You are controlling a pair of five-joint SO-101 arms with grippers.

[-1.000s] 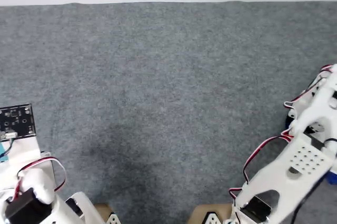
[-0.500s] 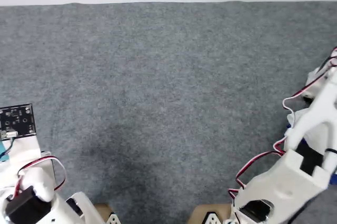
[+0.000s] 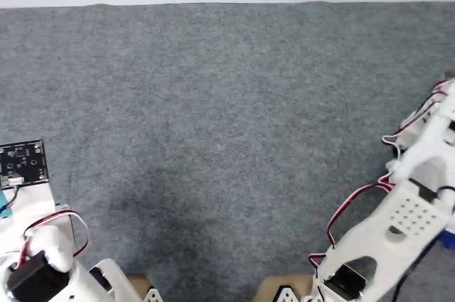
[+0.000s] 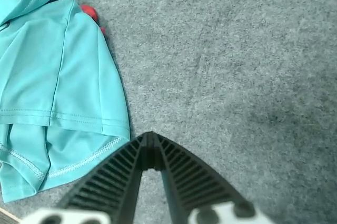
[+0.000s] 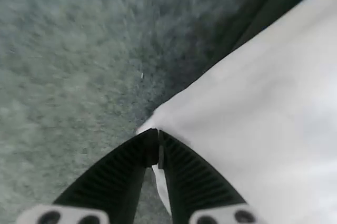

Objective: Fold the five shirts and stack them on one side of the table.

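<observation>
A folded teal shirt [image 4: 47,76] lies on the grey carpeted table [image 3: 213,103], with a bit of red cloth [image 4: 89,12] peeking from under its far edge. My left gripper [image 4: 151,137] is shut and empty, its tips just off the teal shirt's hem. At the table's right edge, my right gripper [image 5: 152,150] is shut on the corner of a white shirt [image 5: 263,118], and a sliver of white cloth shows between its fingers. The right arm [image 3: 412,202] covers that shirt in the high view.
Dark cloth [image 5: 274,2] and a strip of blue lie beyond the white shirt. A blue scrap [image 3: 449,236] shows under the right arm. The left arm [image 3: 35,266] sits at the near left corner. The table's far edge [image 3: 227,3] meets a pale wall.
The right arm swung up and outward half a second ago, then came back down close to where it was. The left arm has not moved.
</observation>
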